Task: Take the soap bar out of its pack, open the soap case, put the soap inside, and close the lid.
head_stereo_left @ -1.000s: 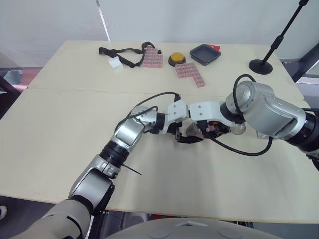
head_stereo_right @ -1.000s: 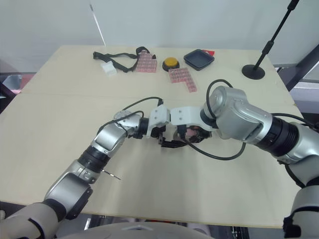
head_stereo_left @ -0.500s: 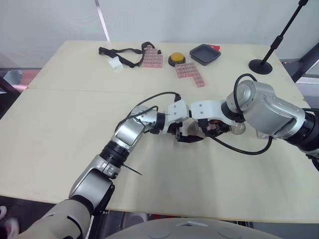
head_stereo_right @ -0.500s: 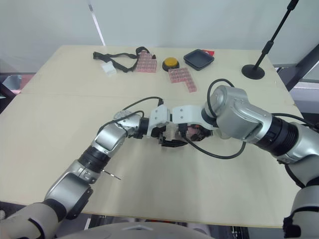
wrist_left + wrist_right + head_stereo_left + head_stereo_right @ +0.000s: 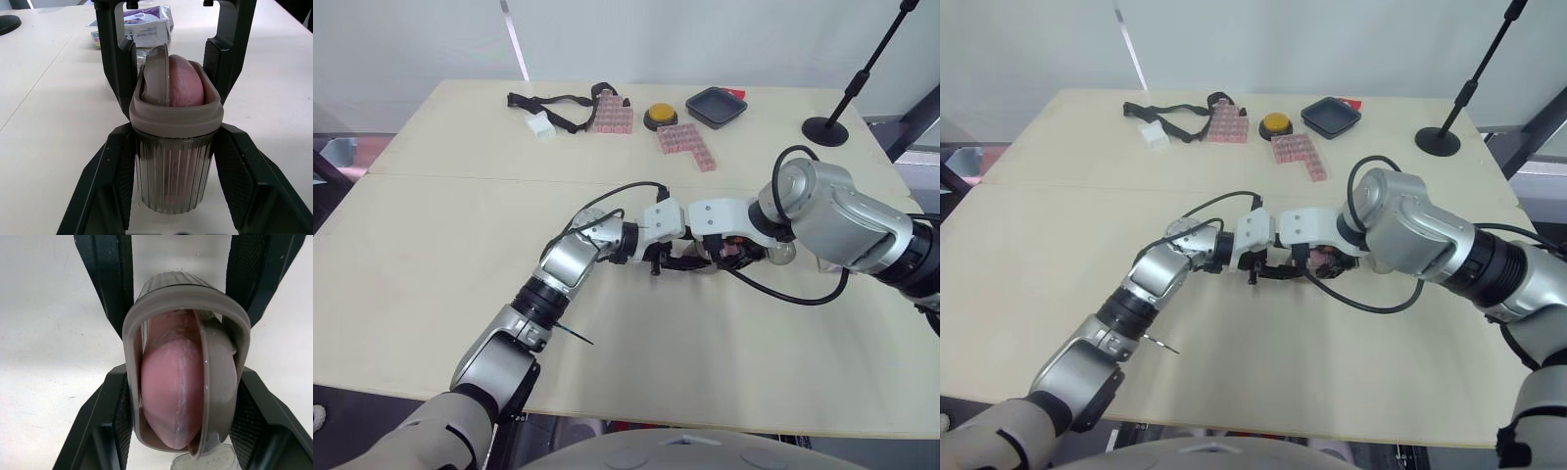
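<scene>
Surface: a pale wooden table (image 5: 431, 245) carried the whole scene, with both arms meeting near its middle.
Left gripper (image 5: 173, 134): its two black fingers were clamped on the ribbed body of the soap case (image 5: 173, 166), one on each side.
Right gripper (image 5: 183, 374): it came at the case from the opposite end, its fingers pressed against the case's grey rim.
Soap case: held between the two grippers, with its open mouth turned toward the right wrist.
Soap (image 5: 186, 81): the pink bar sat inside the case, its rounded end standing past the rim.
Grey oval piece (image 5: 156, 76): it stood on edge within the rim, touching the soap.
Soap pack (image 5: 146, 27): it lay on the table just behind the right gripper.
Far edge: a black tray (image 5: 716, 105), a yellow button (image 5: 660, 117), pink blocks (image 5: 686, 145) and a black strap (image 5: 558, 103) lay well apart from the grippers.
</scene>
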You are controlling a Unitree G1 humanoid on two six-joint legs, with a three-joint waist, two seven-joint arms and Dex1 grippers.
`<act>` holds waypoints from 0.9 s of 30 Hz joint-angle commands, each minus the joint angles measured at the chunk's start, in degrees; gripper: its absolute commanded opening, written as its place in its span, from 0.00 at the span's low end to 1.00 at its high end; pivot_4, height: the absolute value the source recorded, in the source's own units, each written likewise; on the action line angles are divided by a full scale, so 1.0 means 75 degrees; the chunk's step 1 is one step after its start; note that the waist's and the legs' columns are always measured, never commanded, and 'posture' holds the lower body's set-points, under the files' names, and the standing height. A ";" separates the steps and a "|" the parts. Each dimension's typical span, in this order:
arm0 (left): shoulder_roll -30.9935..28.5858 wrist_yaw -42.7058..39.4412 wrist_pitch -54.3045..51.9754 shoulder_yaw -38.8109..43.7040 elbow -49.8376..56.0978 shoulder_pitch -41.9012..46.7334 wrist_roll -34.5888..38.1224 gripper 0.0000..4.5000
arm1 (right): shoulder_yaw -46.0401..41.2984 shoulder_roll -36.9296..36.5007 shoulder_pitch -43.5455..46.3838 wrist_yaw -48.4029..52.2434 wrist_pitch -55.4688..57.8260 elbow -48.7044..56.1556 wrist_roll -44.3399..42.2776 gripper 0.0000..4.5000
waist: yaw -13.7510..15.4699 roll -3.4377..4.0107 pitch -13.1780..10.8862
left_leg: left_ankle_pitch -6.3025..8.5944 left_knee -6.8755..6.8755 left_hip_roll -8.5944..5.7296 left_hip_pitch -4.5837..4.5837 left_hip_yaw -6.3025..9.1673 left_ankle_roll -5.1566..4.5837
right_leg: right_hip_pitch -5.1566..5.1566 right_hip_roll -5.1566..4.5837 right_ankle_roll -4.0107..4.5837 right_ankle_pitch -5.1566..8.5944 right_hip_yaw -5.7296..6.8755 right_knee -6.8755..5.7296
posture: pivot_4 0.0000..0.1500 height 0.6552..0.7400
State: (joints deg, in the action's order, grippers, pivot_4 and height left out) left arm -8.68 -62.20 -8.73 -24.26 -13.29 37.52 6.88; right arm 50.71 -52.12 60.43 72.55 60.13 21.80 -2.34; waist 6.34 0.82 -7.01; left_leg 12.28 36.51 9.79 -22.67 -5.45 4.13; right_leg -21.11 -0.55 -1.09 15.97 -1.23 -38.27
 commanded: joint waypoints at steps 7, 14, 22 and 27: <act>0.0148 -0.0009 0.0269 -0.0114 0.0020 0.0003 -0.0089 0.42 | -0.0386 0.0092 -0.0001 -0.0049 0.0117 0.0228 0.0071 0.47 | 0.0001 0.0000 0.0000 | -0.0001 0.0003 0.0000 0.0005 0.0000 -0.0001 | 0.0003 -0.0001 0.0000 0.0000 -0.0001 -0.0004 | 1.00 1.00; 0.0063 -0.0097 0.0437 -0.0016 -0.0023 -0.0071 -0.0031 0.42 | -0.0674 0.0164 -0.0186 -0.0103 0.0202 0.0176 0.0001 0.91 | 0.0012 0.0000 0.0000 | -0.0001 0.0004 0.0000 0.0005 -0.0002 -0.0001 | 0.0003 -0.0001 0.0000 0.0000 -0.0003 -0.0005 | 1.00 1.00; -0.0409 -0.0487 0.0773 0.0342 0.0186 -0.0509 0.0351 0.42 | -0.1901 -0.0319 -0.1322 -0.0227 -0.0257 0.0197 -0.0373 0.99 | 0.0013 0.0002 0.0002 | 0.0000 0.0004 0.0001 0.0008 -0.0003 -0.0001 | 0.0004 -0.0001 0.0000 0.0000 -0.0003 -0.0005 | 1.00 1.00; -0.0729 -0.0747 0.1244 0.0846 0.0246 -0.0983 0.0890 0.42 | -0.3752 -0.0542 -0.3020 -0.0383 -0.0869 0.0359 -0.1272 0.99 | 0.0035 0.0002 0.0002 | 0.0000 0.0001 0.0001 0.0008 -0.0005 -0.0001 | 0.0006 -0.0001 0.0001 0.0000 -0.0005 0.0001 | 1.00 1.00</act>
State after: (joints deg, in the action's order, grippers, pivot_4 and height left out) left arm -13.24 -66.87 -1.52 -20.42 -12.60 31.02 11.53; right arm 28.58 -55.64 40.00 70.33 56.42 23.09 -8.99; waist 6.61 0.83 -6.99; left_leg 12.28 36.51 9.80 -22.61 -5.50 4.13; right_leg -21.06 -0.57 -1.09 15.97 -1.27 -38.26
